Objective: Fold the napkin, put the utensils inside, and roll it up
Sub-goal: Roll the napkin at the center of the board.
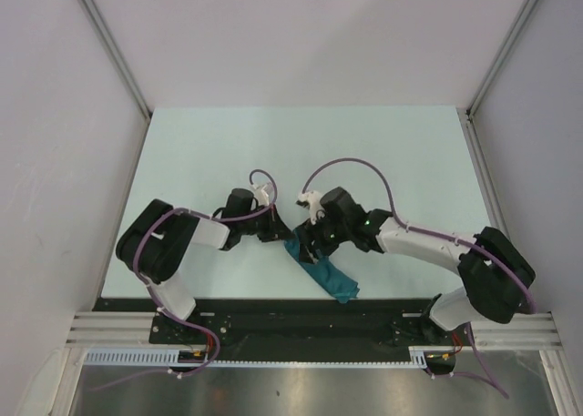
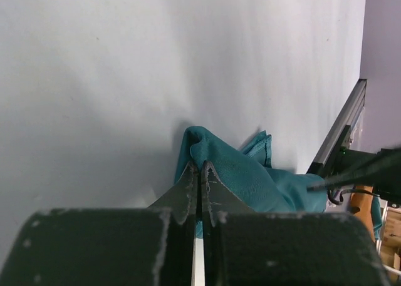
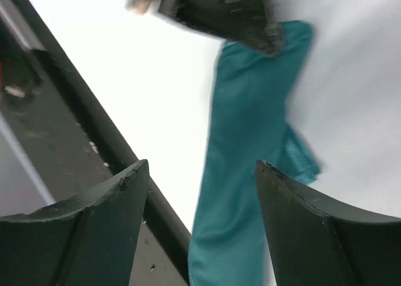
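We note a pale table [image 1: 301,152] enclosed by plain white walls [image 1: 310,34], black rail [image 1: 301,311] along its near edge, even diffuse light.

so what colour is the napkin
Dark teal napkin, plain with no pattern; clearest in the right wrist view.

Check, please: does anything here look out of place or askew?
The napkin lies as a bunched, slanted roll. One end reaches the near edge of the table, and a loose corner sticks out sideways.
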